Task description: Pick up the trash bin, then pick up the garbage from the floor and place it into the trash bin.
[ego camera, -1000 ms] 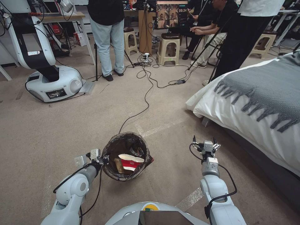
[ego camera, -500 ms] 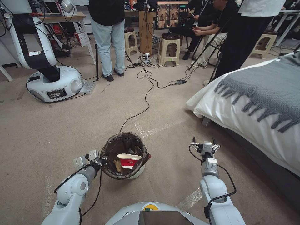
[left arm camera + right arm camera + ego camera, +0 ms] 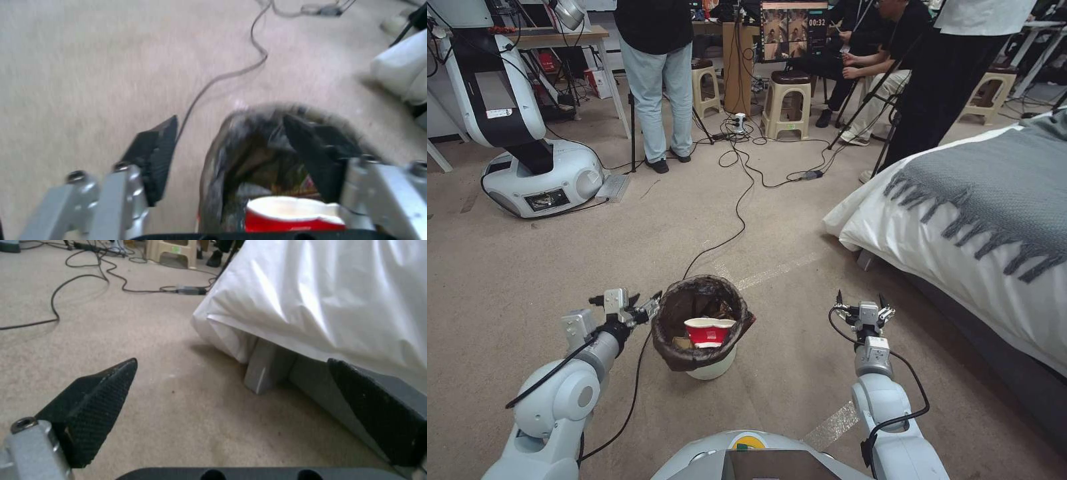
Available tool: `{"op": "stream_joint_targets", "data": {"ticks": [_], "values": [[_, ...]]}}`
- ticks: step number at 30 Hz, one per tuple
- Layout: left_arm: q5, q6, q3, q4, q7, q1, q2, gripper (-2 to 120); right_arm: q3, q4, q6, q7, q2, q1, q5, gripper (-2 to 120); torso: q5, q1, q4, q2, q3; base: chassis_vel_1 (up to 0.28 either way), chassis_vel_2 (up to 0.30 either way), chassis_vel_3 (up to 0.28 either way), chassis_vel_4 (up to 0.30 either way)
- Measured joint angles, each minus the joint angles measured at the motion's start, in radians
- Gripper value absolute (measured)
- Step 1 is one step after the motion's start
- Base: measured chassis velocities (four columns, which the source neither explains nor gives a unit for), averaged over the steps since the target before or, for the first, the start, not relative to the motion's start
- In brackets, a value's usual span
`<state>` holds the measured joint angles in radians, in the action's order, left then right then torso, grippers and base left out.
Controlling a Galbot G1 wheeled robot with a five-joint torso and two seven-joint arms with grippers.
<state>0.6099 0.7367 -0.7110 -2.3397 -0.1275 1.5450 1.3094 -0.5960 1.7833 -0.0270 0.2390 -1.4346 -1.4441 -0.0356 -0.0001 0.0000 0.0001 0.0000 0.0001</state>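
Left gripper (image 3: 642, 308) partly open, right gripper (image 3: 860, 303) spread wide.

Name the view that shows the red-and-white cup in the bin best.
Head view: the red-and-white cup sits whole inside the trash bin. The left wrist view catches it blurred, partly behind the left gripper, open.

Head camera high, wrist cameras low, floor-level

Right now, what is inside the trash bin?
Inside the trash bin lies a red-and-white paper cup on tan-brown scraps. Whatever lies deeper is covered by the cup and dark liner.
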Motion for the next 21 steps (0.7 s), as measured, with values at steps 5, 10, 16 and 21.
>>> {"op": "stream_joint_targets", "data": {"ticks": [5,10,16,21], "values": [[-0.049,-0.002,-0.017,-0.083,-0.004,0.001,-0.006,82,0.000,0.010,-0.011,0.011,0.002,-0.003,0.003,100,0.0001,0.000,-0.0001,0.000,0.000,0.000,0.000,0.000,0.000],[-0.264,-0.218,-0.008,-0.059,0.035,0.004,0.005,99,0.004,0.036,-0.062,0.023,-0.002,-0.014,0.015,100,0.0002,0.000,0.0000,0.000,0.000,0.000,0.000,0.000,0.000],[-0.455,-0.533,0.023,0.099,0.046,0.027,0.053,100,0.014,0.047,-0.124,0.022,-0.018,-0.038,0.020,100,-0.0002,0.000,0.0000,0.000,0.000,0.000,0.000,0.000,0.000],[-0.563,-0.738,0.026,0.244,0.039,0.050,0.093,100,0.010,0.034,-0.212,-0.004,-0.032,-0.071,0.001,100,0.0000,0.000,0.0000,0.000,0.000,0.000,0.000,0.000,0.000]]}}
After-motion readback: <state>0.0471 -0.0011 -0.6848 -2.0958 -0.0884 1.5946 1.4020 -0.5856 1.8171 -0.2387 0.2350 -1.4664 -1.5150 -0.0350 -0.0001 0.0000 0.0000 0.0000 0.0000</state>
